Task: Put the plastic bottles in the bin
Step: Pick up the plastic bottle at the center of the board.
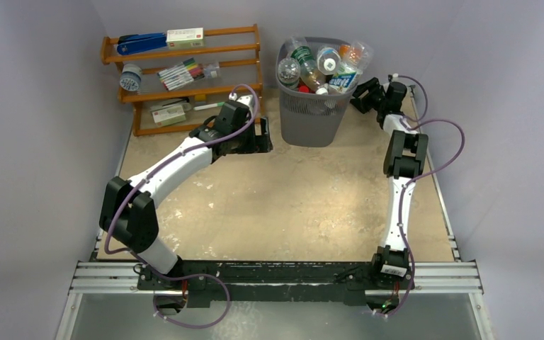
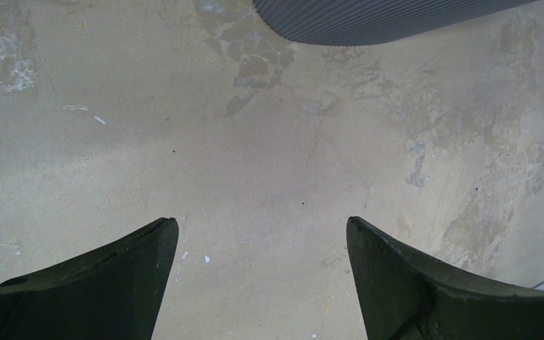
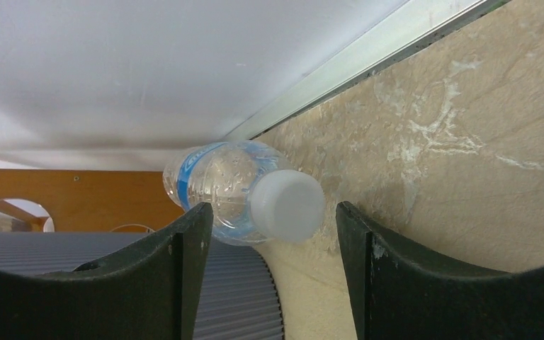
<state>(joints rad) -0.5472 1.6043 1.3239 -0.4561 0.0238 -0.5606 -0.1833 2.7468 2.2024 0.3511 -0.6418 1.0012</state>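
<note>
**Right jaws straddle a loose bottle beside the bin; left jaws wide over the tabletop**

The right gripper [image 3: 273, 205] has its jaws partly apart and clamped on nothing. A clear bottle [image 3: 219, 184] with a blue-printed label lies on its side on the table [image 1: 290, 205], just past the fingertips. Its white cap [image 3: 287, 206] points back toward the wrist camera and sits in the gap between the jaws. The left-hand finger overlaps the bottle's shoulder in this view, and I cannot tell whether they touch. A strip of table shows between the cap and the other finger.

The bottle lies just beside the bin [image 1: 313, 117], close to the metal rail [image 3: 368, 53] at the table's far edge and the white wall behind it.

The left gripper [image 2: 262, 227] has its jaws wide apart, with only tabletop showing between them. The bin's ribbed wall crosses the top of its wrist view, near but apart.

From above, the bin is heaped to the rim with bottles [image 1: 322, 67], with one gripper on either side.
</note>
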